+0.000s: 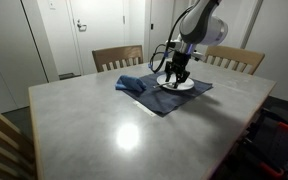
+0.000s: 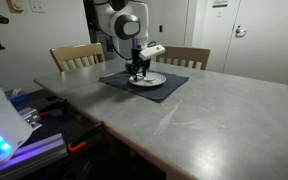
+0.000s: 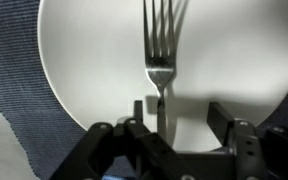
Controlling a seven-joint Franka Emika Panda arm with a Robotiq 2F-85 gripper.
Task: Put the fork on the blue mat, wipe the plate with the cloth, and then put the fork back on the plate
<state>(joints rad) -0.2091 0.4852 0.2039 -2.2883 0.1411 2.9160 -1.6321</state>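
Observation:
A silver fork (image 3: 160, 45) lies on a white plate (image 3: 84, 50), tines pointing away from me in the wrist view. The plate (image 1: 187, 87) (image 2: 154, 80) sits on a dark blue mat (image 1: 164, 101) (image 2: 167, 89) (image 3: 24, 110). My gripper (image 3: 179, 115) is open and low over the plate, with its fingers on either side of the fork's handle, which lies closer to the left finger. It shows in both exterior views (image 1: 176, 75) (image 2: 137, 71). A crumpled blue cloth (image 1: 134, 84) lies at the mat's edge beside the plate.
The mat lies toward the far side of a grey table (image 1: 124, 130) (image 2: 214, 115). Wooden chairs (image 1: 117, 58) (image 1: 234, 60) (image 2: 76, 55) stand along that side. A table edge with equipment and cables (image 2: 24, 125) lies to one side.

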